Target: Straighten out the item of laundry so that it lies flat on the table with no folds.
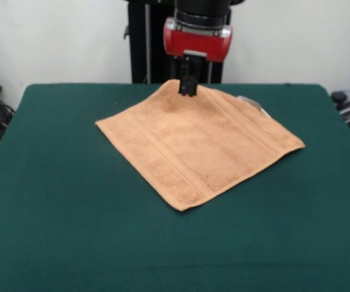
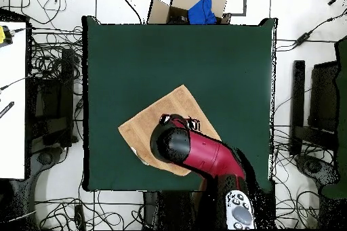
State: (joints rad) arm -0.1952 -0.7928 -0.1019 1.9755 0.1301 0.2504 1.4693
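Note:
The orange-tan towel lies spread like a diamond on the dark green table, mostly flat, with border bands along two sides and a small white tag at its far right edge. My gripper hangs straight down at the towel's far corner, its fingers close together and pinching the cloth, which rises a little there. In the overhead view the arm's red and black head covers the gripper and part of the towel on the table.
The black pedestal stands behind the table's far edge. In the overhead view a cardboard box with blue cloth sits beyond the table, and cables and black equipment lie on the floor around it.

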